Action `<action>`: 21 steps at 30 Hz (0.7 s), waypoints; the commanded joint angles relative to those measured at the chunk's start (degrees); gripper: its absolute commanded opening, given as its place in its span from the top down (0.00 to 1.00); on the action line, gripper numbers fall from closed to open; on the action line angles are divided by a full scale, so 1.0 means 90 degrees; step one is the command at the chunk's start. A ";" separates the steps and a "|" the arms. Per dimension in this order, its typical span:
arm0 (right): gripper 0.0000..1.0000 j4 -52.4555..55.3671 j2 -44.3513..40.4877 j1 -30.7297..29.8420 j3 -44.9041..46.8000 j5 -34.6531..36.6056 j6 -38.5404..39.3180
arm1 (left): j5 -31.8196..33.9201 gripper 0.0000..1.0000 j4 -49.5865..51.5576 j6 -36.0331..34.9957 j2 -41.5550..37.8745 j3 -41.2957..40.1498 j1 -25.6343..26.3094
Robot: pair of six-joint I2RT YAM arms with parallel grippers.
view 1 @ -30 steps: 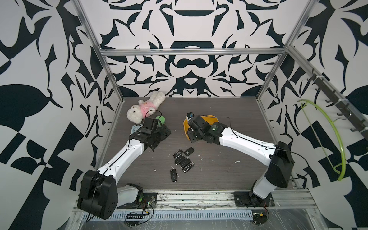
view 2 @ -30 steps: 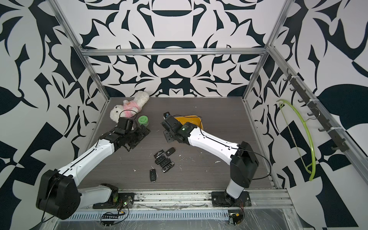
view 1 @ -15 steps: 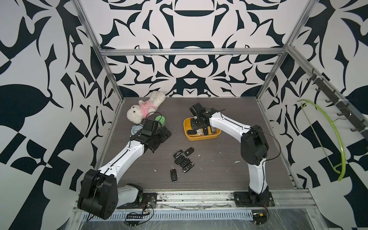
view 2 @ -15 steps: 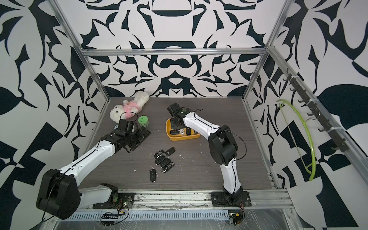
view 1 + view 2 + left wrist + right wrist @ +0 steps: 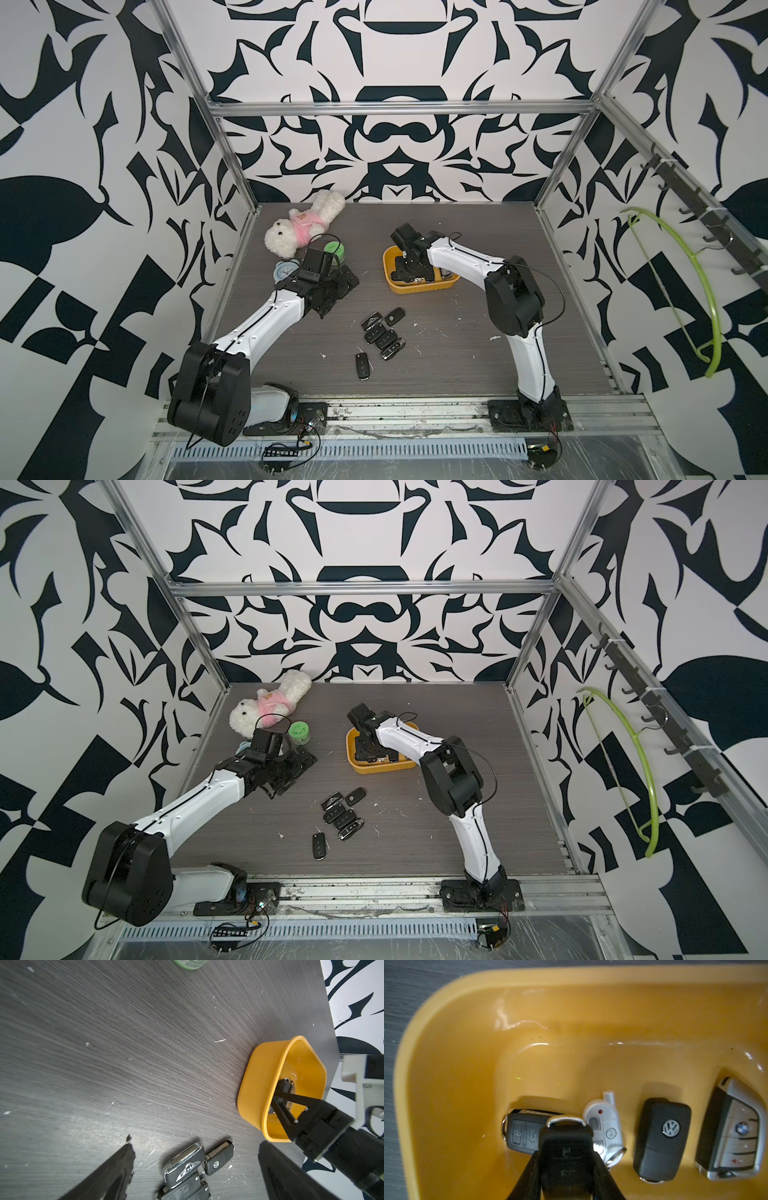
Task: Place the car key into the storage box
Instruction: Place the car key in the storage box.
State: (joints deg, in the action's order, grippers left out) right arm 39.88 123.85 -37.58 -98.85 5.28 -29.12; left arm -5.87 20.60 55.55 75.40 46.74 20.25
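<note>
Dark woodgrain table (image 5: 457,365), black-and-white patterned walls (image 5: 399,137).
Right gripper (image 5: 566,1154) clamping black car key (image 5: 566,1140) inside yellow-orange storage box (image 5: 446,1043); left gripper (image 5: 196,1142) spread wide.

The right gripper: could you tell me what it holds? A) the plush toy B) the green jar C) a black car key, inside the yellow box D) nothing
C: in the right wrist view the right gripper clamps a black car key within the storage box walls.
</note>
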 commanded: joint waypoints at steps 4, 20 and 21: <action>0.62 0.0109 -0.0080 0.0010 -0.0262 -0.0010 -0.0150 | -0.0042 0.01 0.0128 -0.0043 -0.0039 -0.0002 -0.0017; 0.25 0.0100 -0.0398 0.0013 -0.0586 0.0238 -0.0080 | -0.0004 0.01 0.0498 -0.0090 -0.0084 0.0123 -0.0014; 0.25 0.0095 -0.0501 0.0016 -0.0595 0.0260 -0.0066 | 0.0023 0.01 0.0583 -0.0138 -0.0105 0.0162 -0.0014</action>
State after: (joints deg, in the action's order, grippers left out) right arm 40.07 124.07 -37.58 -101.58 5.74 -30.04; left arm -5.85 22.57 55.48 75.40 46.85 20.25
